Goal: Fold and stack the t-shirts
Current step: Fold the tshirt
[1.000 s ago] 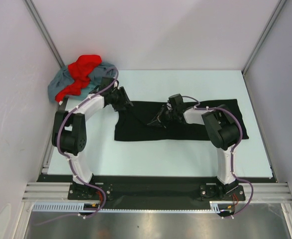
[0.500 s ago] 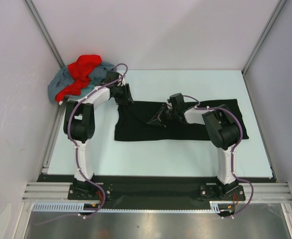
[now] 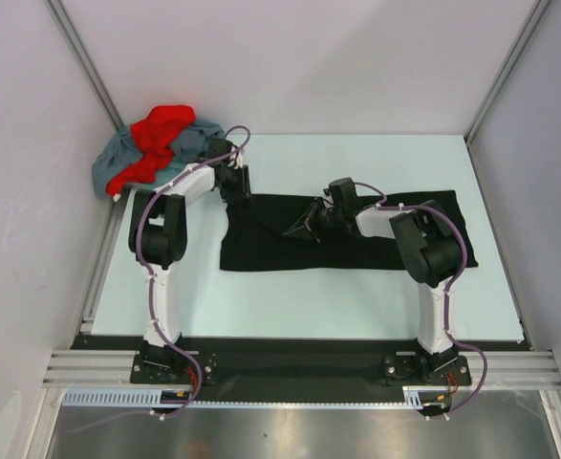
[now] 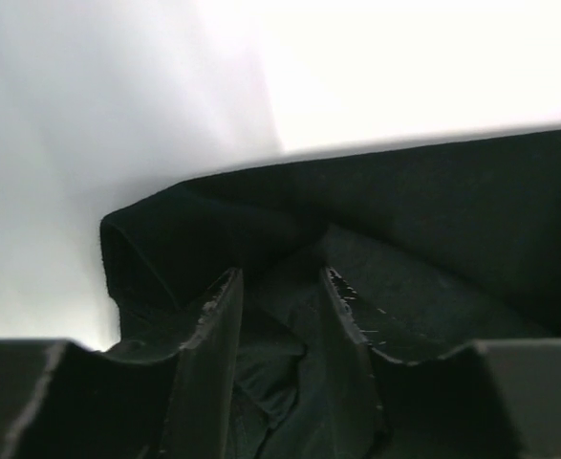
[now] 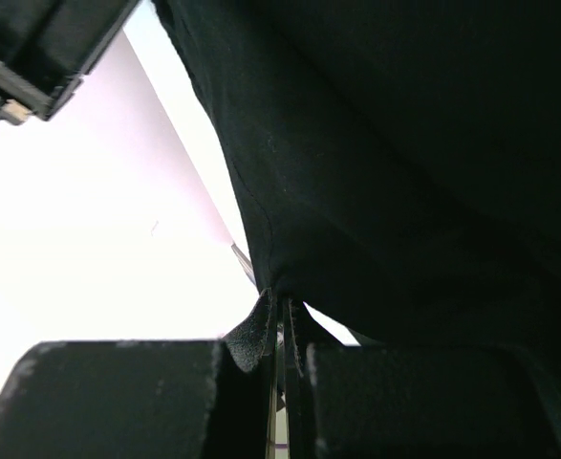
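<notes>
The black t-shirt (image 3: 290,253) lies spread across the middle of the table. My left gripper (image 3: 237,186) is down at its far left corner. In the left wrist view its jaws (image 4: 280,277) stand apart, open, astride a bunched fold of the black cloth (image 4: 452,220). My right gripper (image 3: 302,228) is shut on a pinched edge of the same shirt and holds it lifted in a small peak. The right wrist view shows that edge (image 5: 404,143) clamped between the closed fingers (image 5: 282,311). The red t-shirt (image 3: 161,134) lies crumpled on the grey-blue one (image 3: 113,167) in the back left corner.
The pale blue table top (image 3: 309,306) is walled in by white panels on the left, the back and the right. A slanted metal post (image 3: 89,67) stands behind the pile of shirts. A metal rail (image 3: 290,368) with both arm bases runs along the near edge.
My left arm has lowered its gripper at the far left corner of the black shirt, and its jaws have narrowed. The right gripper has held still.
</notes>
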Action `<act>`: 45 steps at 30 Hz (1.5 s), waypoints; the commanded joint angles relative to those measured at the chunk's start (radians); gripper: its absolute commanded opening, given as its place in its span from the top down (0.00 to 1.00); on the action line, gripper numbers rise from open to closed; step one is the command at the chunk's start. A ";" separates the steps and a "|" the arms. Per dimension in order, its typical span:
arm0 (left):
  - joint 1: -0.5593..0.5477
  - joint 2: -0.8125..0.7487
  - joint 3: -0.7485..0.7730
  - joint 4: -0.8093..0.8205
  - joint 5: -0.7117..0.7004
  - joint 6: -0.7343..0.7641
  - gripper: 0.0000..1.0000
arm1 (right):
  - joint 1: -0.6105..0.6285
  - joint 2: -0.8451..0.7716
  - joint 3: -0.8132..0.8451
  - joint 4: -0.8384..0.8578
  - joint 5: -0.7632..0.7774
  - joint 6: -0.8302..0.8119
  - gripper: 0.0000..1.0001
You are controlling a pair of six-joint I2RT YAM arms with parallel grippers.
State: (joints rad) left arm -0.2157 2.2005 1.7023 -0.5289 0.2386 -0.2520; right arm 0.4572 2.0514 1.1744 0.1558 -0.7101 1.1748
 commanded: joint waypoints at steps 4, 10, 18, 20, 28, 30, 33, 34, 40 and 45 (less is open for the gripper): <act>-0.004 0.025 0.068 -0.017 0.027 0.026 0.65 | -0.005 0.004 -0.002 0.041 -0.022 0.006 1.00; -0.005 -0.011 0.102 -0.025 0.004 -0.007 0.89 | -0.006 0.004 -0.004 0.030 -0.022 -0.012 1.00; -0.010 -0.077 0.091 -0.068 -0.012 -0.041 1.00 | -0.011 -0.010 0.005 -0.007 -0.029 -0.046 1.00; -0.011 -0.110 0.071 -0.075 -0.022 -0.044 1.00 | -0.011 -0.020 0.007 -0.041 -0.032 -0.072 1.00; -0.011 -0.260 -0.125 -0.085 -0.051 -0.044 1.00 | -0.015 -0.050 0.013 -0.151 -0.064 -0.176 1.00; -0.011 -0.295 -0.186 -0.086 -0.044 -0.052 1.00 | -0.014 -0.051 0.014 -0.194 -0.074 -0.190 1.00; -0.011 -0.334 -0.246 -0.077 -0.015 -0.070 1.00 | -0.015 -0.071 0.010 -0.223 -0.071 -0.214 1.00; -0.011 -0.340 -0.277 -0.075 -0.006 -0.075 1.00 | -0.015 -0.076 0.008 -0.239 -0.069 -0.230 1.00; -0.022 -0.407 -0.392 -0.046 0.022 -0.098 1.00 | -0.022 -0.103 0.002 -0.298 -0.066 -0.277 1.00; -0.033 -0.436 -0.452 -0.033 0.016 -0.101 1.00 | -0.028 -0.123 -0.001 -0.349 -0.072 -0.323 1.00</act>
State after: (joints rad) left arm -0.2359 1.8412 1.2682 -0.5980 0.2398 -0.3397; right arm 0.4381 1.9800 1.1744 -0.1383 -0.7582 0.9039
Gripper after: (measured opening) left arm 0.011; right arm 0.031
